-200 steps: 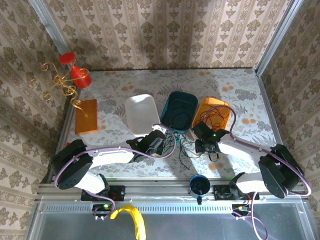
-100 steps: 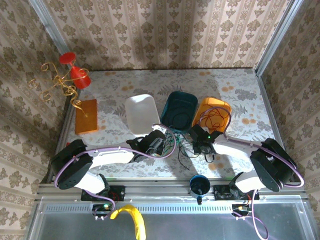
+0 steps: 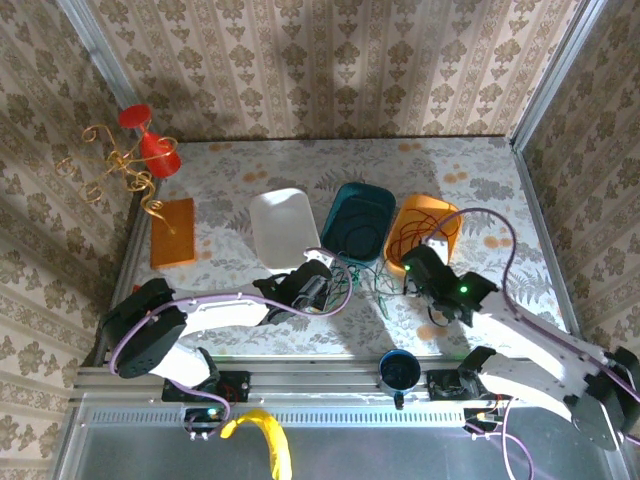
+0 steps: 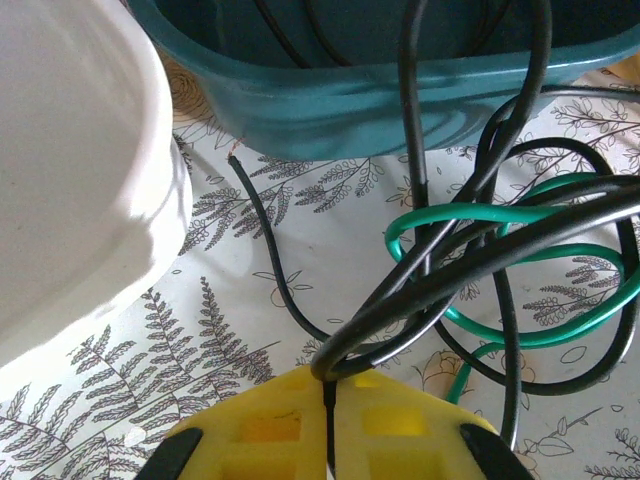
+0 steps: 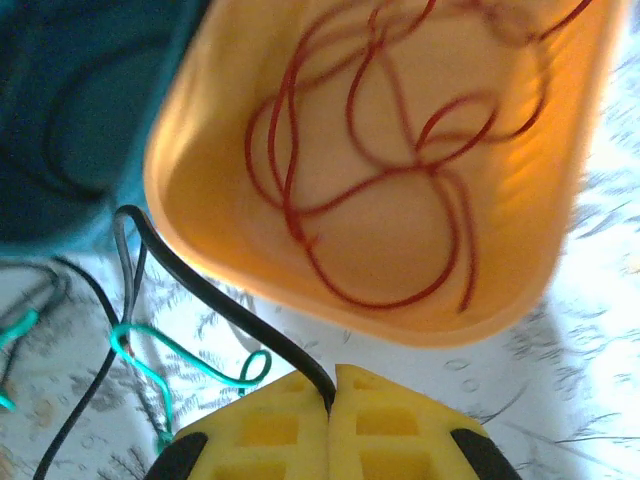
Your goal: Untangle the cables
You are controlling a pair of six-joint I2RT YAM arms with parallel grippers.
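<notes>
The left gripper (image 4: 328, 395) has its yellow jaws pressed together, clamped on a black cable (image 4: 350, 345) that rises from between the tips. That cable runs into the knot of cables (image 3: 372, 283) lying on the patterned table (image 3: 480, 180). In the left wrist view several black strands cross a green cable (image 4: 480, 212) just in front of the teal bin (image 4: 350, 110), and some climb over the bin's rim. One loose black end lies beside the white tray (image 4: 70, 150).

The left arm lies low along the near edge. It reaches from its base towards the centre, with the wrist pointing at the gap between tray and teal bin.

The right gripper (image 5: 332, 395) also has its jaws closed, pinching a thick black cable (image 5: 220, 300) that runs past the near rim of the orange bin (image 5: 520, 200). A red cable (image 5: 420, 168) lies coiled inside that bin, apart from the others. A bit of green cable (image 5: 190, 350) curls on the table near the fingertips.

The right arm stretches diagonally from its base at the lower right, and its gripper (image 3: 412, 262) sits at the orange bin's near edge. The right wrist view is blurred, so I cannot tell whether both grippers hold the same black strand.
</notes>
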